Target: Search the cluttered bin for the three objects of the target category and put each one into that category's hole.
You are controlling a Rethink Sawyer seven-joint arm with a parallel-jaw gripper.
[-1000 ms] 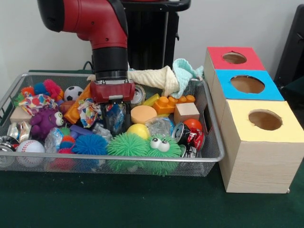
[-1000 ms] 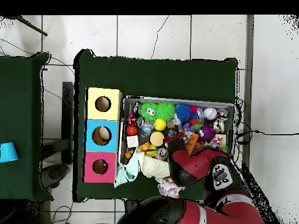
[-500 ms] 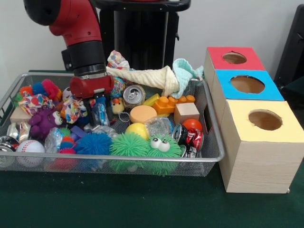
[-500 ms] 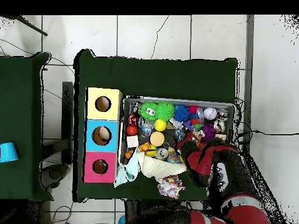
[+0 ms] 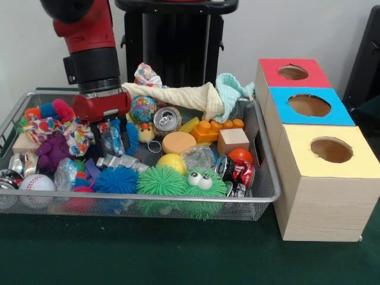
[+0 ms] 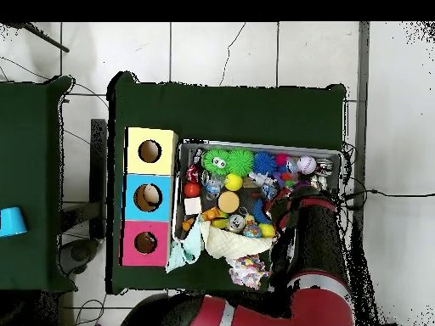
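Among bin [image 5: 261,196] clutter, tool [image 5: 110,138] on blue wrapper [image 5: 113,142]

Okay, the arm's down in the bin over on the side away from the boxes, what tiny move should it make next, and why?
Probably a short, straight lift. The gripper sits low in the wire bin around a crinkly clear-blue packet, with a patterned cloth and a purple plush crowding it. I cannot tell whether it holds the packet; raising it a little would show that without dragging the neighbours.

Arm [image 6: 310,233] over bin [image 6: 259,145] right end.
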